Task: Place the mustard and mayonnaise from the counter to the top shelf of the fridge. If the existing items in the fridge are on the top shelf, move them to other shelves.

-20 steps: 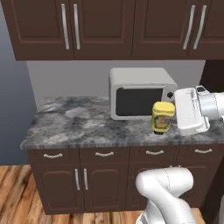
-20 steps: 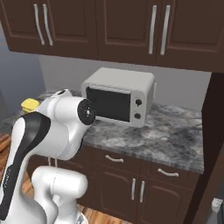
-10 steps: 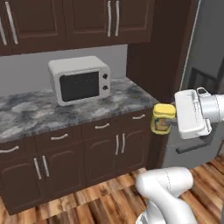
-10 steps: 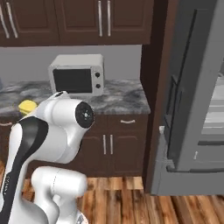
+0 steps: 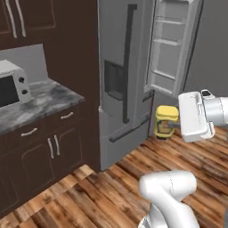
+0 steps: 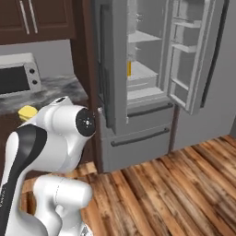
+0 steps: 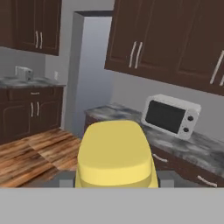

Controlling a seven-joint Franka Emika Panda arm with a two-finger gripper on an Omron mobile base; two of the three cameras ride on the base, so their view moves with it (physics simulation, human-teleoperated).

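Note:
My gripper (image 5: pixel 175 125) is shut on the mustard (image 5: pixel 165 121), a squat yellow bottle with a dark label, and holds it in the air in front of the fridge (image 5: pixel 121 75). In the hand view its yellow cap (image 7: pixel 114 153) sits between my fingertips. The cap (image 6: pixel 27 112) also peeks out behind my arm in the right base view. The fridge door (image 6: pixel 191 55) stands open. Inside, the top shelf (image 6: pixel 146 37) looks bare, and a tall orange-yellow bottle (image 6: pixel 129 69) stands on a lower shelf. The counter (image 5: pixel 42 104) lies to the left. The mayonnaise is out of view.
A white microwave (image 5: pixel 11 88) stands on the counter, under dark wall cabinets (image 7: pixel 175 39). Dark base cabinets (image 5: pixel 49 147) run below it. Wooden floor (image 5: pixel 116 182) spreads in front of the fridge. The open door's racks (image 5: pixel 171 49) hang above my hand.
The whole picture has shifted: the base has turned from the counter and microwave to the fridge. The mustard has stayed in my shut gripper throughout.

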